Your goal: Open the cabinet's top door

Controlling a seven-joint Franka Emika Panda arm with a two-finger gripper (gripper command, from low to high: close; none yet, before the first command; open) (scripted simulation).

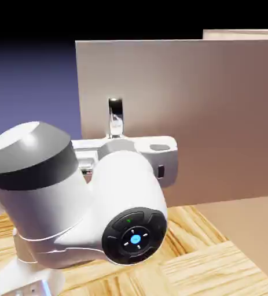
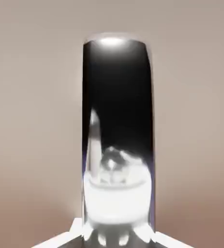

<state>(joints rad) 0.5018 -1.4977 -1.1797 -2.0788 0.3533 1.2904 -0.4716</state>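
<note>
Handle [image 2: 116, 97]: upright on the face of the top door [image 1: 205, 115], near its edge at the exterior view's left; dark and glossy over most of its length in the hand view, with bright white reflections toward the bottom.
Hand [image 2: 117, 237]: closed on the handle, one fingertip [image 2: 76, 232] at each side of it, low in the hand view.
Top door: broad, flat, beige-pink, behind the hand in the exterior view; running from left of the handle out past the exterior view's right edge.
Cabinet [image 1: 243, 34]: at the exterior view's right, with a pale top strip showing above and beyond the door's upper edge.
Arm [image 1: 49, 202]: white with a dark grey band, reaching in from the exterior view's left; rounded wrist in front of the lower part of the door.
Wrist cap [image 1: 135, 237]: round, black, lit blue at the centre, facing the camera.
Tabletop [image 1: 211, 269]: light wood grain, below the arm and door.
Backdrop [image 1: 29, 87]: blue-violet, fading to black at the top.
</note>
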